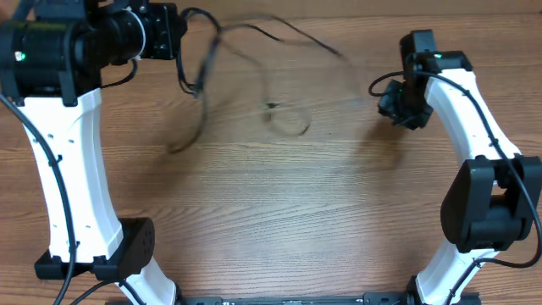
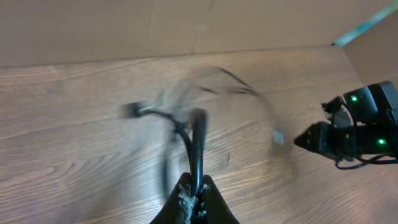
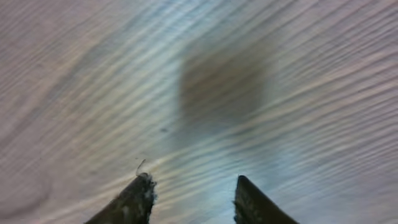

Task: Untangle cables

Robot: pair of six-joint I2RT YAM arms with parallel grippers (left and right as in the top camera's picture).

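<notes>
The cables (image 1: 254, 51) are thin black cords, blurred by motion, strung in loose loops across the far middle of the table. My left gripper (image 1: 188, 34) at the far left is shut on the cables; in the left wrist view the fingers (image 2: 194, 186) pinch a black cord (image 2: 196, 134) that runs away into a blurred tangle with a pale plug end (image 2: 278, 135). My right gripper (image 1: 391, 100) is at the far right, open and empty; the right wrist view shows its two fingertips (image 3: 194, 190) apart over bare wood.
The wooden table (image 1: 279, 195) fills the view. The white arm bases stand at the near left (image 1: 85, 212) and near right (image 1: 483, 203). A cardboard wall (image 2: 155, 25) runs along the table's far edge.
</notes>
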